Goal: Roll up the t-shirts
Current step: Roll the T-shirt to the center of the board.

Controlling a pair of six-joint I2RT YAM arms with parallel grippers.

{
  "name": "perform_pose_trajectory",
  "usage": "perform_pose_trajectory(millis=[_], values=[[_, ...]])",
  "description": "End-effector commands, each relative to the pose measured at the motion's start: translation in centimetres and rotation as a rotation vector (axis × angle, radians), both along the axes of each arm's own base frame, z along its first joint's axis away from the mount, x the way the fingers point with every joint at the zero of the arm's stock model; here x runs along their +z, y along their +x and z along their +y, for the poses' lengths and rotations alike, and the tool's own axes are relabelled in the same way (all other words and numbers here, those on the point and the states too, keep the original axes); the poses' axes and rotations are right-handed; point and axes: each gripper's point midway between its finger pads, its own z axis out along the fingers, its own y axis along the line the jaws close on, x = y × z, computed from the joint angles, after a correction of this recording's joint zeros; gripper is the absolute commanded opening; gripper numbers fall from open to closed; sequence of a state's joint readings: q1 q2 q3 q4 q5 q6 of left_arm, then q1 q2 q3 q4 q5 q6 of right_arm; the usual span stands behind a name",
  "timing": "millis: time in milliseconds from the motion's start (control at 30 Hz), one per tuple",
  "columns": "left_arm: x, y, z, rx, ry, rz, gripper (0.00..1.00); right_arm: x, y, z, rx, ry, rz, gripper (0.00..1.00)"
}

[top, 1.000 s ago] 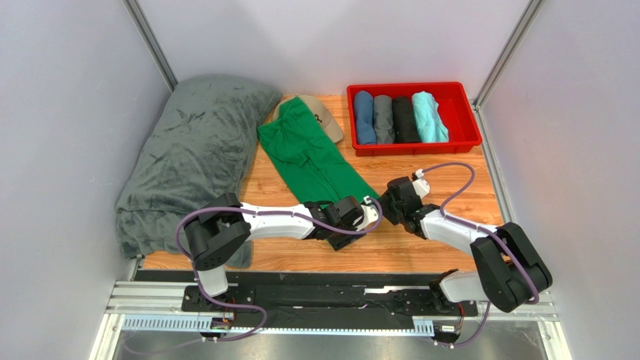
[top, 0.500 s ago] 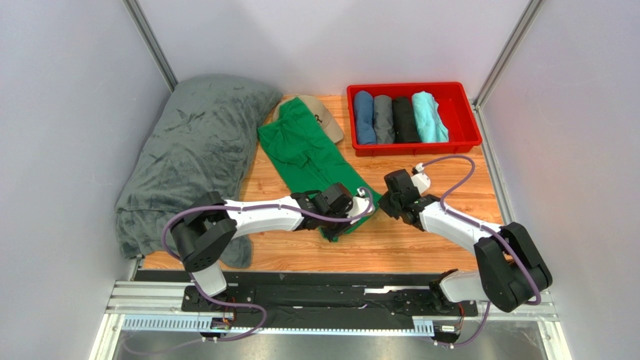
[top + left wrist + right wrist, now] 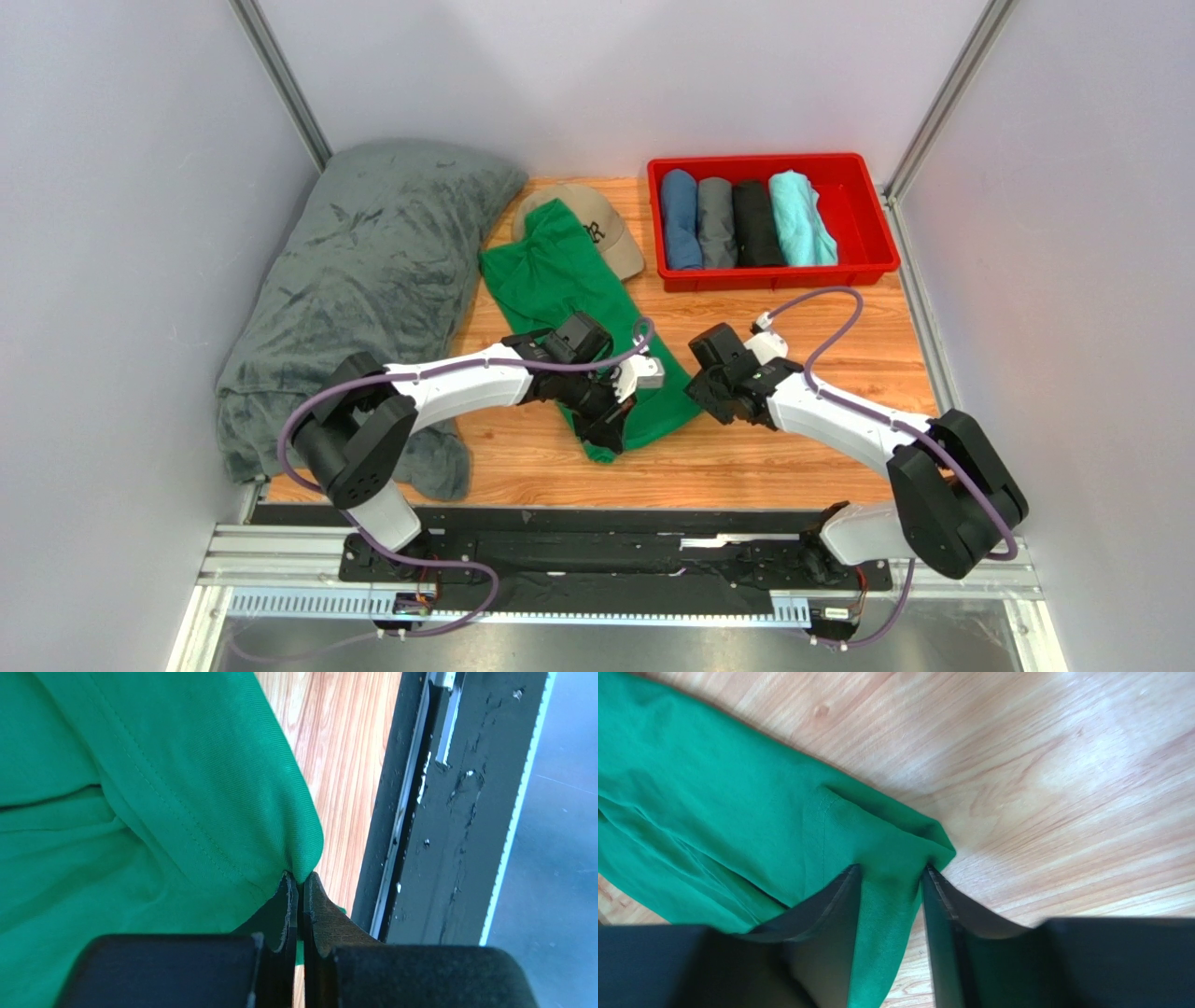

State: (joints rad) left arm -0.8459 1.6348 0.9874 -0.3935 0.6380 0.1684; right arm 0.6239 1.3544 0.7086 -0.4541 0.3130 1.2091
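An emerald-green t-shirt (image 3: 568, 280) lies lengthwise on the wooden table, its near end lifted a little. My left gripper (image 3: 608, 424) is shut on a fold of its hem (image 3: 302, 861), with the cloth pinched between the pads. My right gripper (image 3: 701, 392) sits at the shirt's right near corner (image 3: 927, 840). Its jaws stand apart and that corner lies flat between the fingers (image 3: 843, 889). Blue (image 3: 680, 217), grey (image 3: 717, 221), black (image 3: 758, 221) and aqua (image 3: 801, 217) rolled t-shirts lie side by side in the red tray (image 3: 870, 210).
A big grey-green plush blanket (image 3: 365, 266) fills the left side. A tan cap (image 3: 606, 224) lies partly under the green shirt's far end. The black base rail (image 3: 449, 847) runs along the near table edge. Grey walls enclose the table.
My left gripper has shut on the hem and lifted it a little. The right gripper has stayed at the shirt's corner, and the whole shirt has bunched toward the back.
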Motion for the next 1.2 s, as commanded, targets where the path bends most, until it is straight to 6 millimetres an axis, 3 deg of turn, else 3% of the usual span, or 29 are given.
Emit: perform_pose_trajectory(millis=[0, 300, 567, 633, 867, 967, 1133, 1167], values=[[-0.4, -1.6, 0.7, -0.069, -0.047, 0.122, 0.00, 1.9, 1.2, 1.4, -0.031, 0.027, -0.086, 0.45], [-1.5, -1.5, 0.5, -0.056, -0.030, 0.163, 0.00, 2.5, -1.5, 3.9, -0.048, 0.145, -0.154, 0.54], [-1.5, -1.1, 0.7, -0.030, -0.026, 0.173, 0.00, 0.5, -3.0, 6.1, -0.038, 0.162, -0.101, 0.54], [-1.5, -1.1, 0.7, -0.029, -0.026, 0.175, 0.00, 0.2, -3.3, 5.9, -0.064, 0.149, -0.085, 0.54], [-1.2, -1.0, 0.7, -0.029, -0.031, 0.169, 0.00, -1.1, -4.6, 0.4, -0.178, 0.056, -0.107, 0.54], [-1.1, -1.0, 0.8, -0.030, -0.032, 0.163, 0.00, -0.6, -4.5, -0.8, -0.197, 0.062, -0.138, 0.54], [-1.1, -0.9, 0.8, -0.028, -0.032, 0.159, 0.00, 0.8, -4.6, 0.6, -0.130, 0.118, -0.166, 0.56], [-1.1, -1.0, 0.7, -0.031, -0.033, 0.160, 0.00, 1.1, -4.6, 1.8, -0.108, 0.155, -0.182, 0.56]])
